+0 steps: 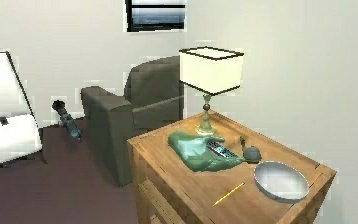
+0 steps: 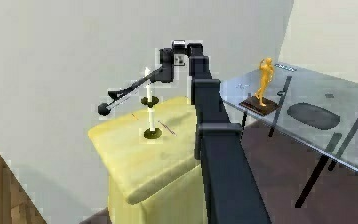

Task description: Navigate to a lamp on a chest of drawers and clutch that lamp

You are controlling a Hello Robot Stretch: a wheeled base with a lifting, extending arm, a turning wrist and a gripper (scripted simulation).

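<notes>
The lamp [image 1: 210, 82], with a cream shade trimmed in dark and a brass stem, stands at the back of a wooden chest of drawers [image 1: 163, 160] on the forward view's right. In the arm side view the dark arm [image 2: 219, 150] rises from the bottom edge. The gripper [image 2: 110, 103] reaches left over a pale yellow cabinet [image 2: 147, 160]. A thin white candle on a dark base [image 2: 145, 100] stands on that cabinet at the fingers, so I cannot tell whether the gripper holds anything.
On the chest also lie a green cloth [image 1: 195, 150], a grey bowl [image 1: 280, 181] and a pencil [image 1: 228, 193]. A dark armchair [image 1: 127, 115] stands behind it. A glass table [image 2: 327, 105] with a golden statuette [image 2: 265, 80] is at the arm side view's right.
</notes>
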